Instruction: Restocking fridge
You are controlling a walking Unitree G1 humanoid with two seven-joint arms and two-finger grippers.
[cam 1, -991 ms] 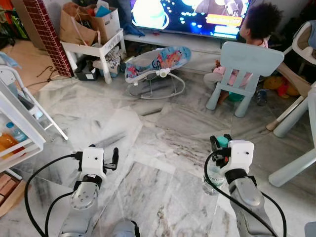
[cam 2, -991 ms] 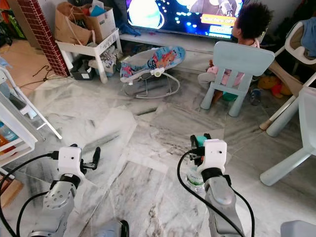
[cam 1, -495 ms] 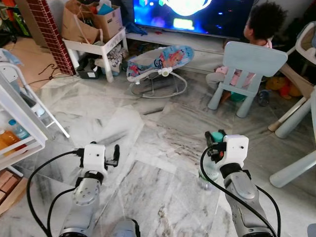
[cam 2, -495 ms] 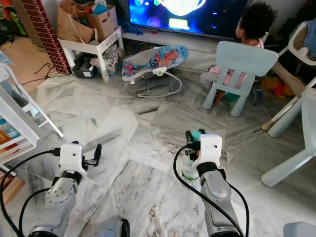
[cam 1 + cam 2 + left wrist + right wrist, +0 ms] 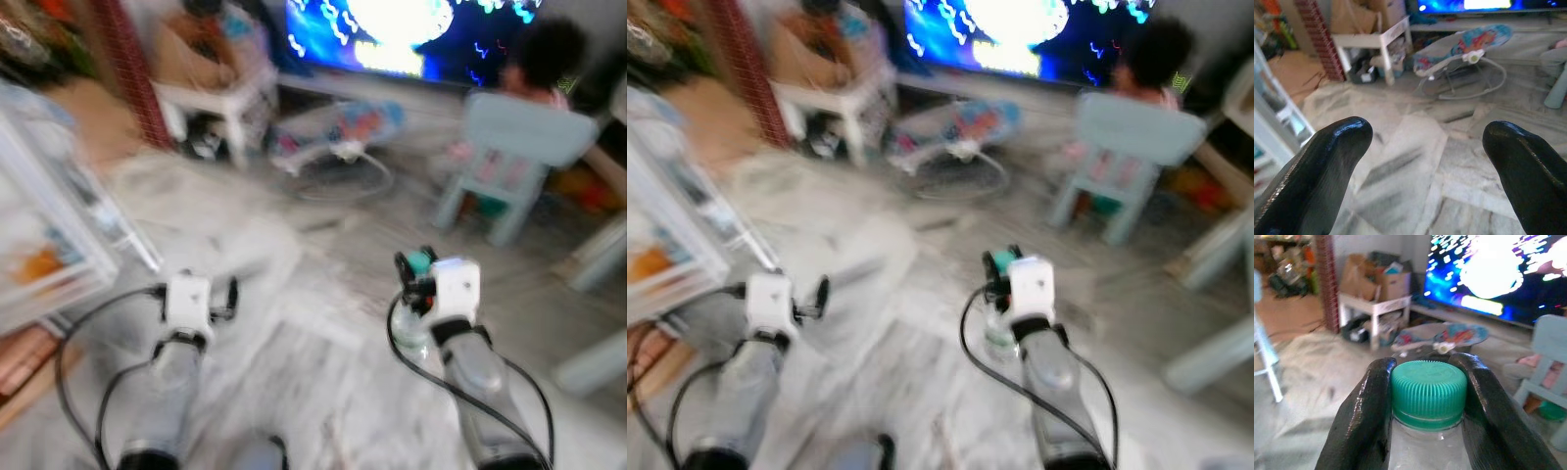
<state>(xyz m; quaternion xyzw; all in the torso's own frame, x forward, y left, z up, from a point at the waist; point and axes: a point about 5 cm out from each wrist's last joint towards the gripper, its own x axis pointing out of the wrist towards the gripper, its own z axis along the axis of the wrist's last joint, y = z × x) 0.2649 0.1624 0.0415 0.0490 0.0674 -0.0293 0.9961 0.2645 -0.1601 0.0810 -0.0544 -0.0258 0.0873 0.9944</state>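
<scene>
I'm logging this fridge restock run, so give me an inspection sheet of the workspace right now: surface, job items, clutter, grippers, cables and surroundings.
Surface: grey-veined marble floor; head views are blurred.
Job's things: clear bottle with a green cap, held upright. Blurred white shelf rack with orange items on the robot's left.
Clutter: baby bouncer, white side table bearing a paper bag and cardboard box.
Grippers: right gripper shut on the bottle at its cap; left gripper open, holding nothing, above the floor.
Cables: black cables loop along both arms.
Surroundings: lit television, a person seated on a pale blue chair, brick-pattern column.
</scene>
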